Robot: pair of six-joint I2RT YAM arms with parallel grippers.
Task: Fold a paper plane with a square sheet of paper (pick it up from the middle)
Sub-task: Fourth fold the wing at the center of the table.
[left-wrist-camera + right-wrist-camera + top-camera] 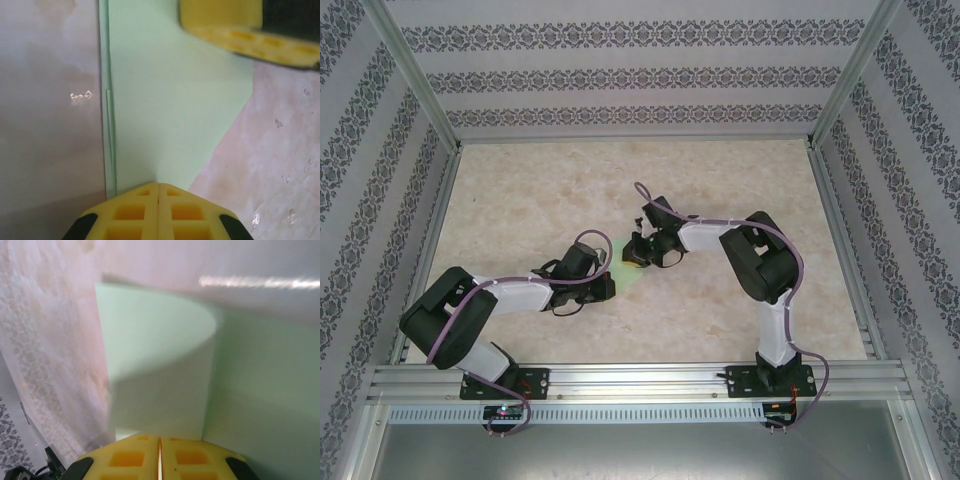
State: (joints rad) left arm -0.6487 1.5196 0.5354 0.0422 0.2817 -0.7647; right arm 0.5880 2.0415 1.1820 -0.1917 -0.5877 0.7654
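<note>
**A:** ok so what's the left hand (159, 186) doing over there?

**B:** Its fingers are squeezed together with most likely a bit of paper between them, tips down on the near edge of the square sheet of paper (170, 100). My guess is it's playing paperweight, so the sheet doesn't skate around the worktop (720, 190) while the other side gets worked. There's also a narrow strip (106, 130) along the sheet's left edge that looks doubled over.

**A:** and the sheet's where exactly?

**B:** Middle of the worktop, right between the two hands, mostly lying flat.

**A:** right hand?

**B:** The right hand (160, 439) is closed up too. A flap (155, 350) of the sheet curls up just past its tips and throws a shadow. It seems placed to turn that flap over for a crease, but I can't tell if it's pinching the paper or only nudging it. Already a slanted, tapering nose, so past the early folds imo.
</note>
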